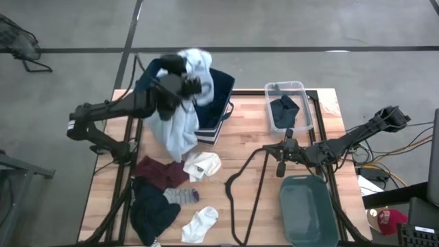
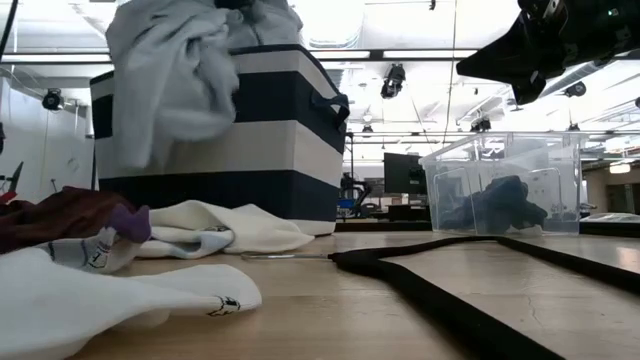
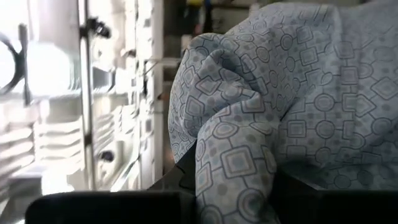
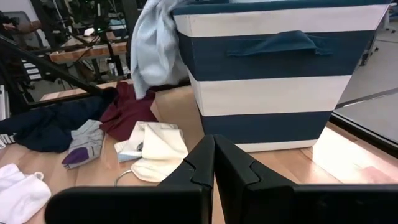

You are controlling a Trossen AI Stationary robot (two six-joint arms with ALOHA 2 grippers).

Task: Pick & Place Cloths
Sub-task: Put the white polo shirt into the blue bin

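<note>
Left pincer is clamped on the pale blue shirt, held high at the striped bin rim so the hem can clear it; shirt mostly drapes outside. Right pincer idles pinched closed, empty, over the bench near the black hanger. Maroon piece and white socks are not yet binned.

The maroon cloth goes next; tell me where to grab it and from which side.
Grip the crumpled maroon fabric piece at its raised, bunched middle, coming straight down from above with the left pincer. It lies loosely heaped on the wooden table, so a fold stands up there; its edges lie against neighbouring cloths.
</note>
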